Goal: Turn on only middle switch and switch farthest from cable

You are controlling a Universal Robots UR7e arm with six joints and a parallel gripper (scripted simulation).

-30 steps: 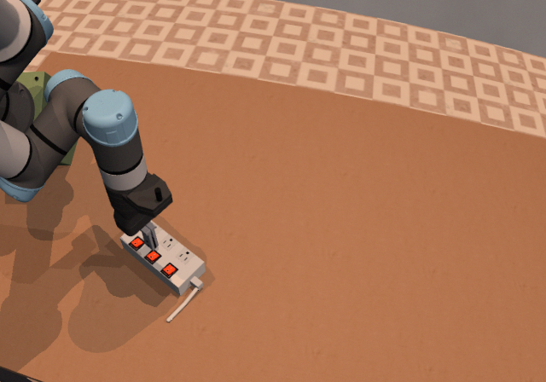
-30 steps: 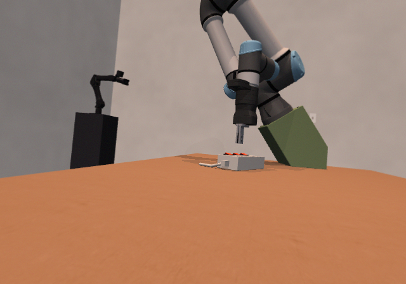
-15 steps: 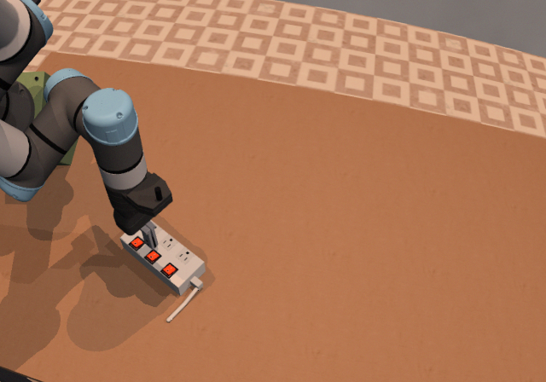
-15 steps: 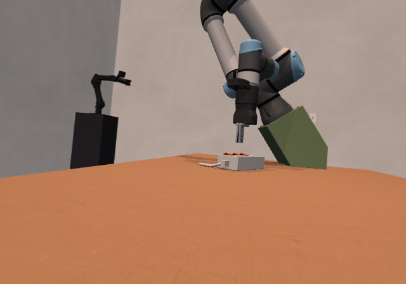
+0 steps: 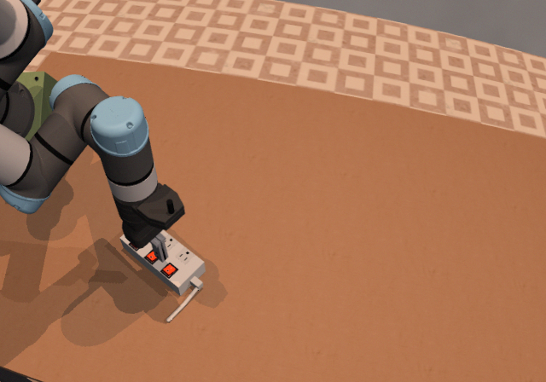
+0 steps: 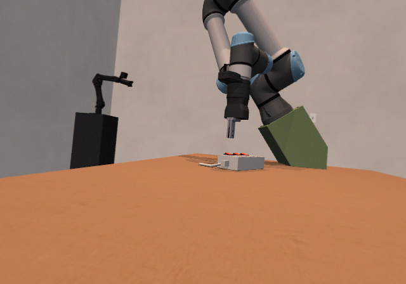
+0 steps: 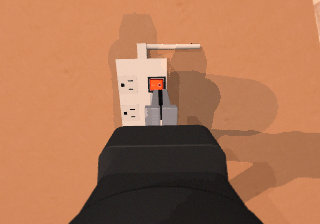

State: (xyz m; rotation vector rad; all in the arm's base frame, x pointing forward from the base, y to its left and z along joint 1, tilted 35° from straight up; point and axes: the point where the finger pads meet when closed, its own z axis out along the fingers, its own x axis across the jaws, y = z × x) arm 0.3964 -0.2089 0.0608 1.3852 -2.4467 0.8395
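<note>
A white power strip [image 5: 165, 262] lies flat on the brown table with its short cable [image 5: 181, 307] at the near end. It also shows in the exterior view [image 6: 242, 161] and in the wrist view [image 7: 141, 90]. Its red switches run along one side: the switch nearest the cable [image 5: 169, 270] and the middle switch [image 5: 151, 256] are visible, and the farthest switch is hidden behind my arm. My gripper [image 6: 231, 135] is shut and empty, hovering a little above the strip over the middle switch. In the wrist view the shut fingers [image 7: 161, 115] cover the middle switch; only the cable-end switch [image 7: 156, 84] shows.
The arm's green base block [image 6: 296, 140] stands just behind the strip. A black pedestal with a small camera arm [image 6: 93, 138] stands off the table at the left. The table's far edge meets a checkered floor [image 5: 334, 56].
</note>
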